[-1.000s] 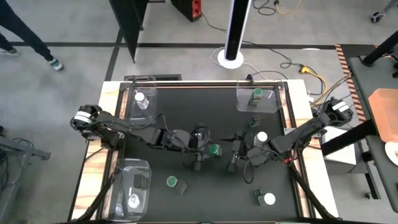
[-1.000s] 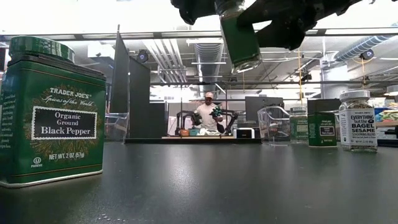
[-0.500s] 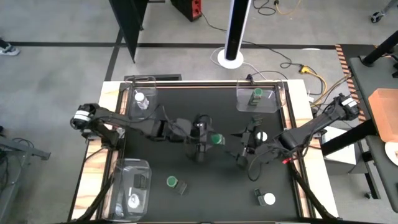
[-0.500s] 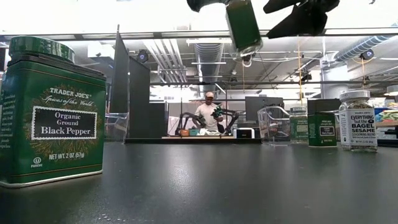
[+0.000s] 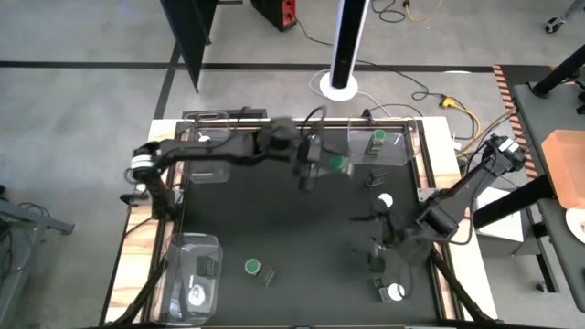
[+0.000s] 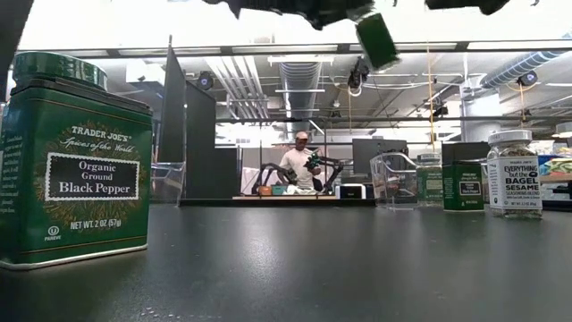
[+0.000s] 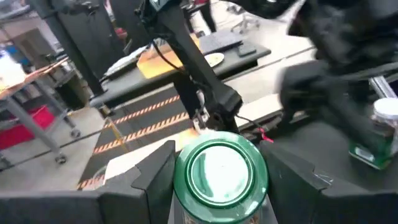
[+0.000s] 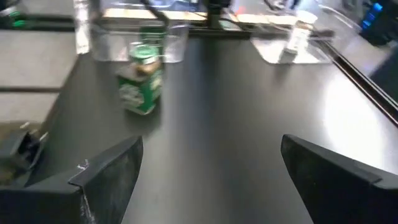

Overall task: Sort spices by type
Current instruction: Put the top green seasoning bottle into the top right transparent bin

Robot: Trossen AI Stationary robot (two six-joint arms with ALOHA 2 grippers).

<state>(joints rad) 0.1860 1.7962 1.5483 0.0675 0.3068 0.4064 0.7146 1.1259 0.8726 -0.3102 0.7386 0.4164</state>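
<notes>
Left hand point(image 5: 315, 167) gripping green-lidded jar point(image 5: 336, 165) (airborne) — clear tray point(image 5: 395, 146) beside

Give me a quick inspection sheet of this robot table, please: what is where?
Surface: black table top, mostly bare.
Job's things: green-lidded jar carried aloft; green-lidded jars and white-lidded jars scattered; one jar in the far-right tray.
Clutter: nothing seen.
Grippers: left gripper shut on the carried jar near that tray; right gripper open, empty, low on the right.
Cables: floor cables beyond the table.
Surroundings: a person far behind.
</notes>
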